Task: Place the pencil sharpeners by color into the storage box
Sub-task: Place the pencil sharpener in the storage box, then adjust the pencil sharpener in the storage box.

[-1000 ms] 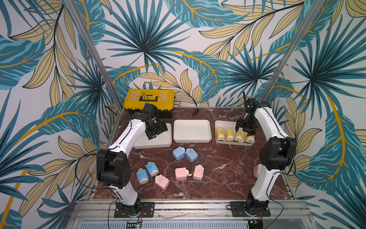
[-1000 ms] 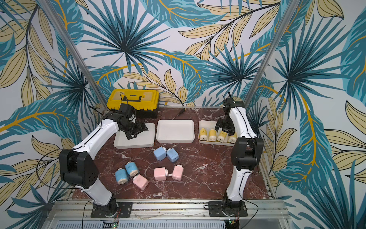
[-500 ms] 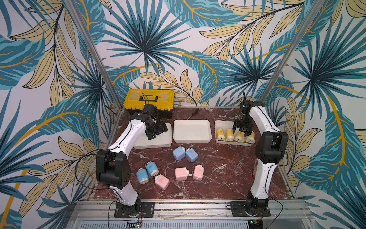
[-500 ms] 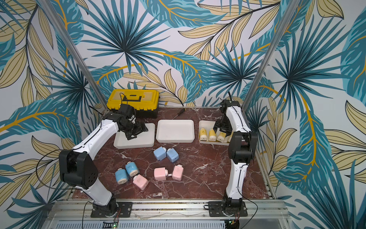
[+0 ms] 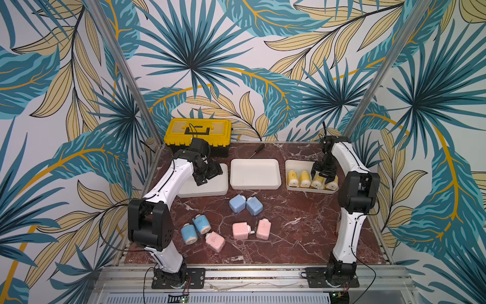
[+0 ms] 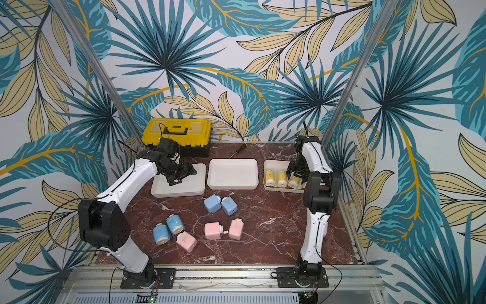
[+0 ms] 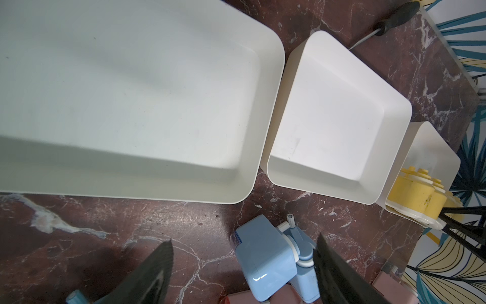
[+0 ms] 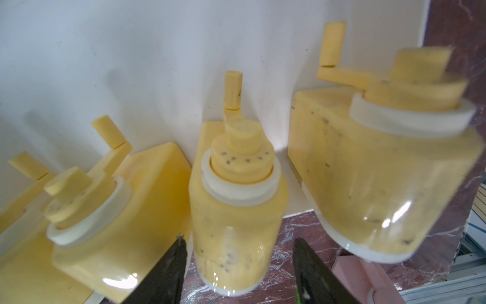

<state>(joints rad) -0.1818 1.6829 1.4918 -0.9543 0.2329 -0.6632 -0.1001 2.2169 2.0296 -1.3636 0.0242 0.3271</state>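
The right gripper (image 5: pixel 324 177) hangs low over the right-hand white tray (image 5: pixel 294 165), jaws parted, and in the right wrist view a yellow pencil sharpener (image 8: pixel 236 200) lies straight ahead of the gap between the two dark fingers (image 8: pixel 168 273); whether they touch it, I cannot tell. Another yellow one (image 8: pixel 381 168) lies to one side of the jaws, two more to the other side, so all four yellow sharpeners sit in that tray, lined up along its near wall in both top views. The left gripper (image 5: pixel 209 173) hovers above the left white tray (image 5: pixel 210 190), jaws spread wide and holding nothing. The middle white tray (image 5: pixel 254 173) sits between the two grippers. On the marble counter (image 5: pixel 302 223), nearer the robot than either set of jaws, wait the rest: two blue sharpeners (image 5: pixel 246 205) touching just below the middle tray, two more blue ones (image 5: pixel 196 228) near the left arm's elbow with a pink sharpener (image 5: pixel 215 241) touching them, a pair of pink ones (image 5: pixel 251 229) side by side, and another pink one by the right arm. Behind the left jaws stands a yellow toolbox (image 5: pixel 197 131), with a screwdriver (image 5: pixel 259 149) just beside it.
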